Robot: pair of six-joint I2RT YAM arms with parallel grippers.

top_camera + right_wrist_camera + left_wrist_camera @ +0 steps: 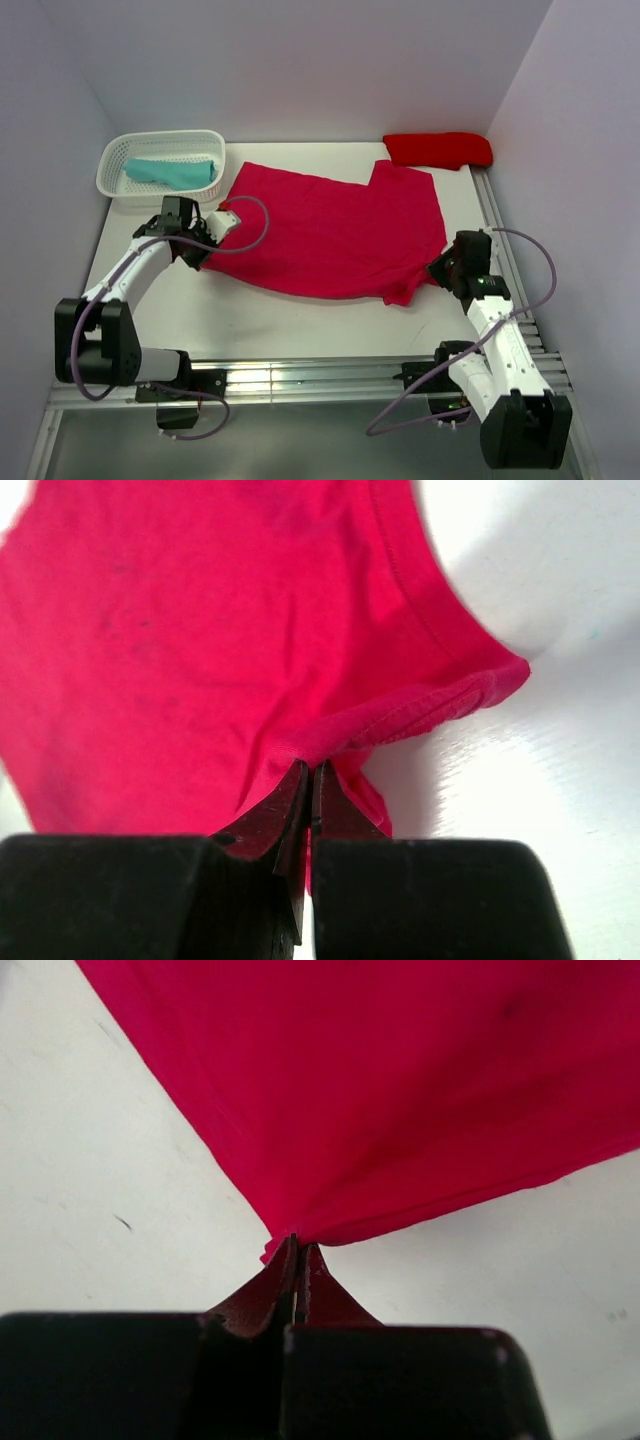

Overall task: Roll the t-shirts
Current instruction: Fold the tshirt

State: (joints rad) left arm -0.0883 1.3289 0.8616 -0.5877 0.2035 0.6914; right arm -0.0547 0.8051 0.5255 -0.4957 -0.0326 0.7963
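Observation:
A large raspberry-red t-shirt (335,232) lies spread across the middle of the white table. My left gripper (203,259) is shut on its left corner; in the left wrist view the cloth (400,1090) fans out from the pinched tips (297,1245). My right gripper (437,268) is shut on the shirt's right edge by a sleeve hem (440,705), its tips (312,770) nipping a fold. A teal bundle (170,172) lies in the basket. A scarlet bundle (438,149) lies at the back right.
A white lattice basket (115,165) stands at the back left corner. Lilac walls close in the table on three sides. A metal rail (500,240) runs along the right edge. Bare table (300,325) lies in front of the shirt.

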